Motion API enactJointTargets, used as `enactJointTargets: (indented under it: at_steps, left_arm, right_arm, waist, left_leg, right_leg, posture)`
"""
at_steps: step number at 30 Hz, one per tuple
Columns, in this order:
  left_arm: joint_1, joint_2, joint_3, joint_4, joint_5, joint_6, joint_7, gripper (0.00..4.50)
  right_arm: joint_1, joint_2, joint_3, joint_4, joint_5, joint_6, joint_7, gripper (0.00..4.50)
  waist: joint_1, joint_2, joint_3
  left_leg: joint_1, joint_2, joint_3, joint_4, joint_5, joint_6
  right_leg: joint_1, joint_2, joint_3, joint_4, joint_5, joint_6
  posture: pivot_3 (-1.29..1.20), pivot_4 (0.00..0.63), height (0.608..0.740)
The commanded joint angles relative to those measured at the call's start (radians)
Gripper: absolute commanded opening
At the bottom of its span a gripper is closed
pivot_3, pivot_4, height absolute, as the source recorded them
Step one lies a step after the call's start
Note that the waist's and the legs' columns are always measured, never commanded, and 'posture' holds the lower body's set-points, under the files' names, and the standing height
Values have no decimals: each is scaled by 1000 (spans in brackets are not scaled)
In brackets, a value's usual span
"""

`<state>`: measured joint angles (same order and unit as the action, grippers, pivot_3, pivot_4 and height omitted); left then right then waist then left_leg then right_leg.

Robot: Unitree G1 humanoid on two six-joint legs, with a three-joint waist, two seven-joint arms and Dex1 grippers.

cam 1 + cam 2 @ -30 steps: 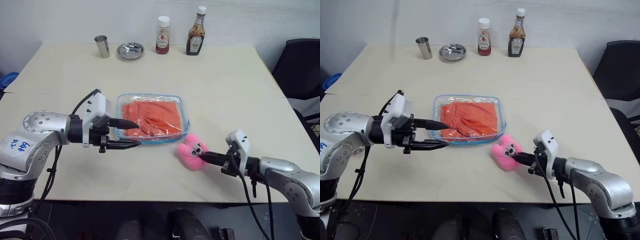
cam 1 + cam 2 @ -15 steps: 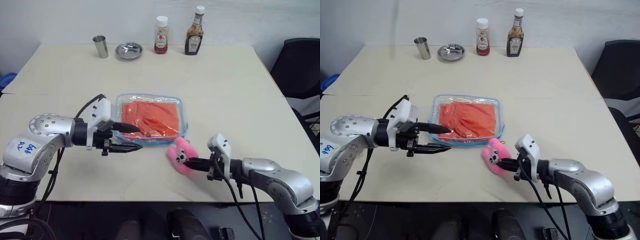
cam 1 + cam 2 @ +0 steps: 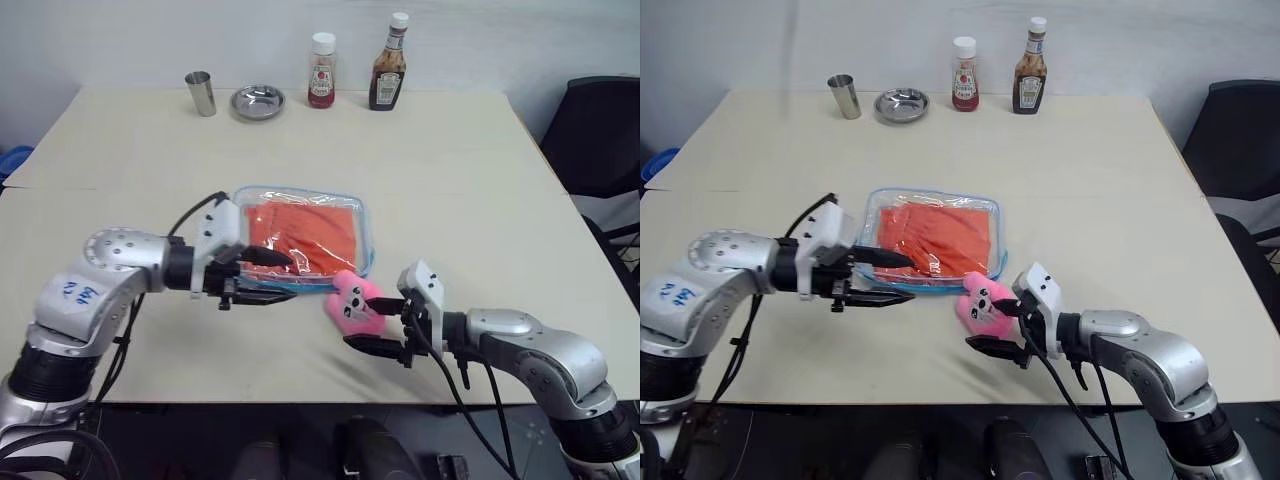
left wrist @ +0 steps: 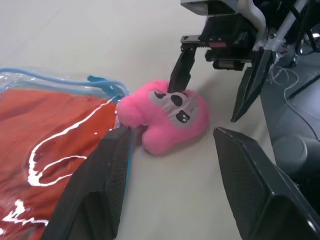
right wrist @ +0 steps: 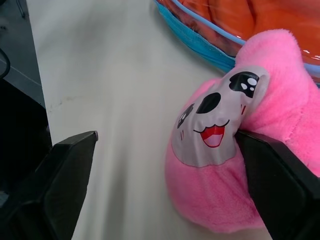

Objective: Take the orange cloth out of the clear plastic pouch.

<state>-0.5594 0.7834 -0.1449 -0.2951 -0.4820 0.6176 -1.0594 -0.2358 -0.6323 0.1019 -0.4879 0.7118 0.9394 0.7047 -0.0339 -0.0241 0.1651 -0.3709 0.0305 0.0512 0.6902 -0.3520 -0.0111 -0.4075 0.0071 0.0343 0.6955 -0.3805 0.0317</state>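
Nearest the front edge of the tabletop, the right gripper [image 3: 997, 325] stood with its two black fingers spread wide, one finger against the far side of the pink plush toy [image 3: 978, 303] and the other apart from it over bare tabletop on the near side, so the toy lay within the open span and was not clamped. The toy rested on the tabletop with its printed face turned toward that gripper, and its far side touched the near right corner of the clear plastic pouch [image 3: 365, 245]. Level with it on the left, the left gripper [image 3: 279, 276] pointed across toward the toy, its fingers parted about halfway; the upper finger lay over the pouch's near left part and the lower finger ran just along the pouch's near blue edging, and whether they pinched the plastic could not be told. The pouch lay flat near the middle of the tabletop, and the orange cloth [image 3: 305, 233] sat folded inside it, filling most of it. Along the far edge stood a metal cup [image 3: 202, 93], a small metal dish [image 3: 257, 101] and two sauce bottles [image 3: 322, 70].
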Motion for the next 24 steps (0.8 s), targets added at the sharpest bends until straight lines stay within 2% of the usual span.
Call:
enactJointTargets:
  at_steps: [1, 3, 6, 16, 18, 23, 24]
  left_arm:
    - [-65, -54, -215, 105, 275, -289, -21, 2766]
    - [-95, -99, -283, 174, 358, -412, -38, 2766]
    - [-132, -195, -298, 232, 333, -429, -69, 2766]
    - [-136, -297, -366, 378, 453, -588, -121, 2766]
    - [-127, -300, -360, 388, 464, -604, -122, 2139]
    - [-93, -294, -350, 370, 461, -614, -133, 672]
    - [-85, -290, -347, 359, 455, -610, -137, 368]
  right_arm:
    - [15, 4, 22, -27, 7, 18, -2, 4367]
    - [14, 6, 26, -35, 7, 22, -7, 4367]
    - [24, 15, 19, -45, 12, 29, -23, 4367]
    - [85, -44, -5, -120, -17, 5, -26, 4367]
    - [92, -67, -48, -158, 9, 16, -24, 4396]
    - [24, -236, -246, -177, 125, 33, 95, 4396]
    - [-2, -271, -254, -153, 99, -5, 128, 4396]
  waist:
    - [2, 0, 0]
    - [-1, 0, 0]
    - [0, 0, 0]
    - [6, 0, -1]
    - [7, 0, -1]
    - [6, 0, -1]
    - [5, 0, -1]
  left_leg:
    - [0, 0, 0, 0, 0, 0]
    - [0, 0, 1, 0, 0, 0]
    - [0, 0, 1, 0, 0, 0]
    - [0, 0, 0, 0, 0, 0]
    - [0, 0, 0, 0, 0, 0]
    - [0, 0, 0, 0, 0, 0]
    - [0, 0, 0, 0, 0, 0]
  right_leg:
    - [0, 0, 0, 0, 0, 0]
    - [0, 0, 0, 0, 0, 0]
    - [-1, 0, 0, 0, 0, 0]
    - [0, 0, 1, 0, 0, 0]
    - [0, 0, 0, 0, 0, 0]
    - [0, 0, 0, 0, 0, 0]
    - [0, 0, 0, 0, 0, 0]
  posture:
    - [0, 150, 740]
    - [0, 150, 740]
    - [0, 150, 740]
    - [0, 150, 740]
    - [0, 150, 740]
    - [0, 150, 740]
    - [0, 150, 740]
